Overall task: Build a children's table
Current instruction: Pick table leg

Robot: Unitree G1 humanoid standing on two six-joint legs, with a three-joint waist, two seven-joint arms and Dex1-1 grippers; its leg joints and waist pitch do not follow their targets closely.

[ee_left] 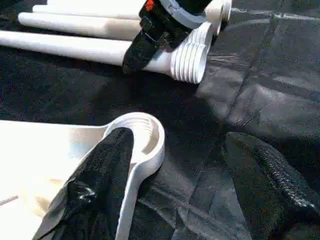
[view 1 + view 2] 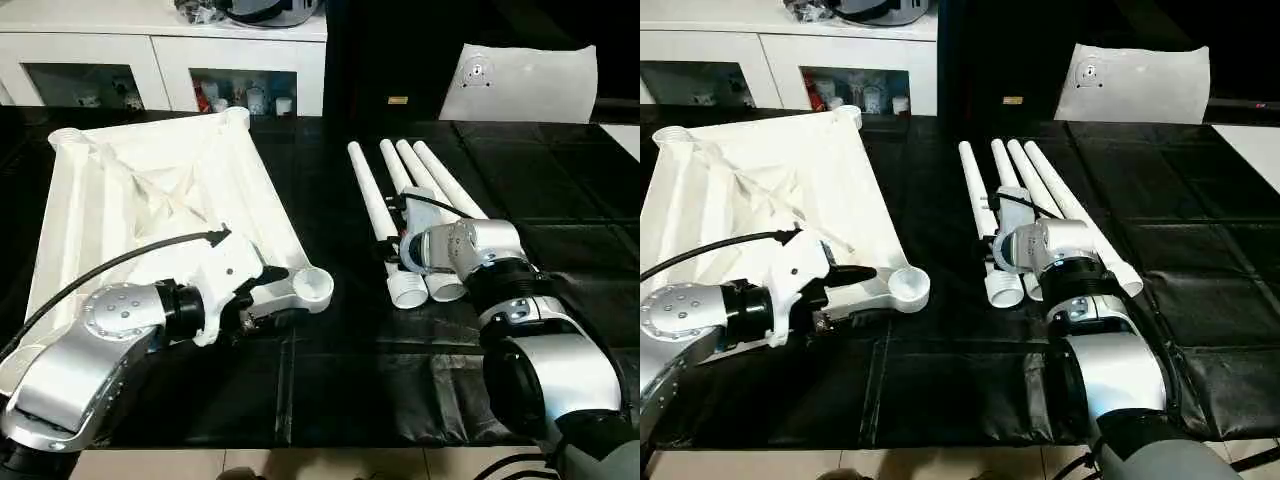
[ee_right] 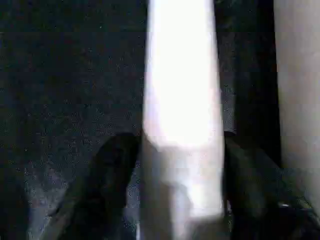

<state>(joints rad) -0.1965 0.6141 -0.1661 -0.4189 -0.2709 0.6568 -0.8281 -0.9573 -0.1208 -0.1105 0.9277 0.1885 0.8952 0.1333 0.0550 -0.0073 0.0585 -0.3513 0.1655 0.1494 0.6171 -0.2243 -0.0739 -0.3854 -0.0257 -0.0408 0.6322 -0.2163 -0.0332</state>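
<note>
1. While the top (image 2: 170,190) is lying ribbed side up on the left part of the black surface (image 2: 330,380), its near right corner socket (image 2: 312,288) is being straddled by the left gripper (image 1: 175,190).
2. One left finger (image 1: 102,185) is being seen hovering above the top's rim at the socket, and the other finger (image 1: 272,175) is being kept off to the side over the black surface, so the fingers are standing open around nothing gripped.
3. Four legs (image 2: 420,190) are lying side by side on the surface to the right of the top, with their wider threaded ends (image 2: 408,290) pointing toward the robot.
4. The right gripper (image 3: 182,190) is being held over the near ends of the legs, pointing away from the robot.
5. In the right wrist view, one leg (image 3: 182,100) is being flanked by the two right fingers (image 3: 107,185), one on each side and close against it.
6. Whether that leg is being squeezed or merely bracketed cannot be told.
7. A white cabinet (image 2: 160,60) with glass doors is standing behind the top.
8. A flat white sheet (image 2: 520,85) with a round fitting is leaning at the far right behind the surface.
</note>
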